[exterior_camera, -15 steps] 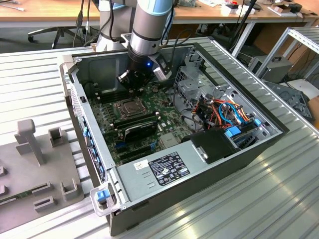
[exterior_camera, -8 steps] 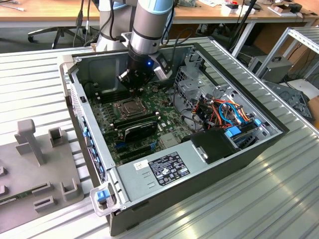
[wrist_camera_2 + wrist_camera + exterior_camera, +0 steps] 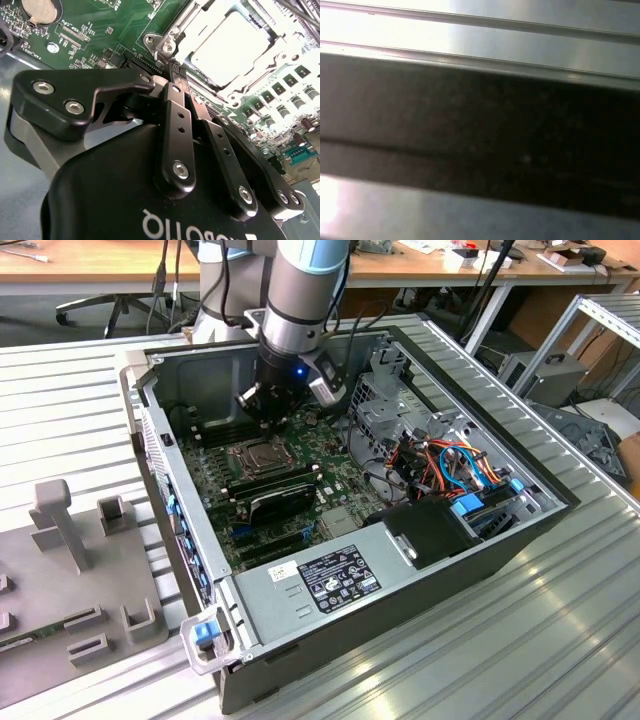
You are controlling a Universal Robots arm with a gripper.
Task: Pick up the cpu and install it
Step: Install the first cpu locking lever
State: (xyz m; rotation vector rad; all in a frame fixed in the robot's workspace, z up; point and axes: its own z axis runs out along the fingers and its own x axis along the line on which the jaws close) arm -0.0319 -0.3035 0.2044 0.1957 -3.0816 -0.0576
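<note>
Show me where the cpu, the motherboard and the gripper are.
cpu [image 3: 231, 46]: second wrist view, its pale metal face.
motherboard [image 3: 345, 478]: exterior view, bare green area.
gripper [image 3: 176, 75]: second wrist view, between its fingertips.

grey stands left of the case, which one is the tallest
The slim post at the back corner of the grey fixture plate. It rises well above the low blocks and beside it.

White label [image 3: 324, 578] on power supply: print too small to read
</note>
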